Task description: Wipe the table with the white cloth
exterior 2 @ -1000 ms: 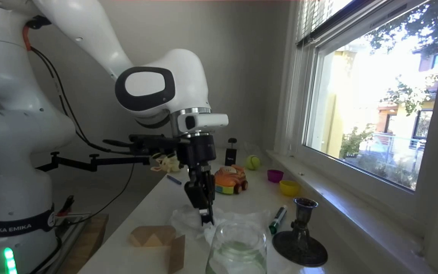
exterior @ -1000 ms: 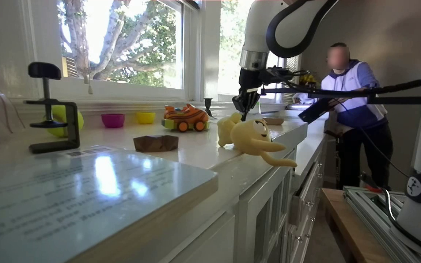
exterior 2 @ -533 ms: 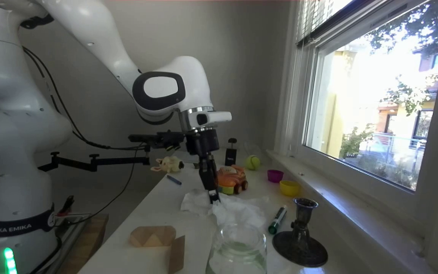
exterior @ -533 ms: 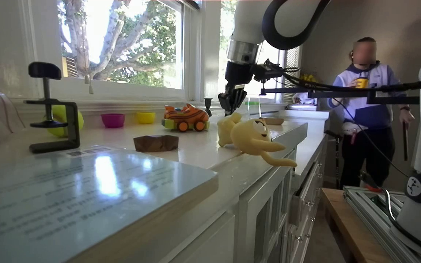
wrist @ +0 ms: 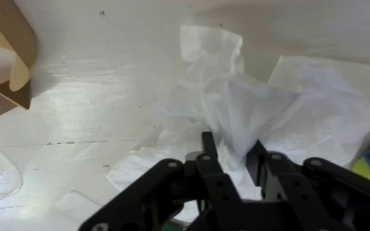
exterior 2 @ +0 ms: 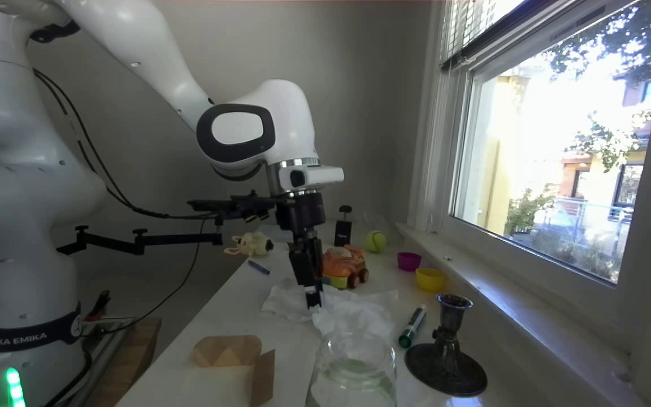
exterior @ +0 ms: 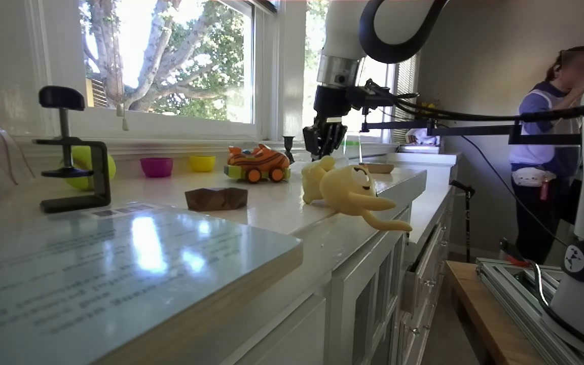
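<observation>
Cloth being released by your gripper, fingers opening; wiping seems paused on worktop, between front and window-side edges; specks nearer front edge likely left.

In an exterior view, 8 o'clock: dark band low on the arm reads "FRANKA EMIKA", white capitals, leading letter indistinct. In an exterior view, between 3 and 4 o'clock: same band, round white emblem. In an exterior view, 8 o'clock: board, printed lines too blurred to read. Patterned label at its 12 o'clock edge: illegible.
</observation>
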`<state>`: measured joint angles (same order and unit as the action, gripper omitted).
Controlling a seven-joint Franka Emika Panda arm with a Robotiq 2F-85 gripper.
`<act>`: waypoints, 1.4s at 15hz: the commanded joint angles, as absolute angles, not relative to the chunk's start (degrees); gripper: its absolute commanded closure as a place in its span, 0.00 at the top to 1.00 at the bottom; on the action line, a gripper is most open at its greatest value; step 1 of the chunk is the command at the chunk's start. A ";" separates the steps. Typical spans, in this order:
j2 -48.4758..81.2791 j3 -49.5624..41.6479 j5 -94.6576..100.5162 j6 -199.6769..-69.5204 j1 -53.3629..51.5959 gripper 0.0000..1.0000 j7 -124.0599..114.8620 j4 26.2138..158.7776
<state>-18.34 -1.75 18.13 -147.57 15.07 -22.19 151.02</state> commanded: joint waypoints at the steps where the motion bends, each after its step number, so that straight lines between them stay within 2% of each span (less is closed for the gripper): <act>1: -20.46 -2.46 14.80 -142.25 14.52 0.62 -20.35 148.95; 5: -21.66 -4.47 9.02 -136.07 11.83 0.90 -14.73 145.73; 7: -22.35 -6.11 3.74 -132.17 9.64 0.99 -9.16 144.12; 15: -23.34 -9.06 -6.99 -112.78 5.65 1.00 3.80 138.40; 21: -22.79 -7.52 -4.43 -114.90 6.64 1.00 1.48 139.05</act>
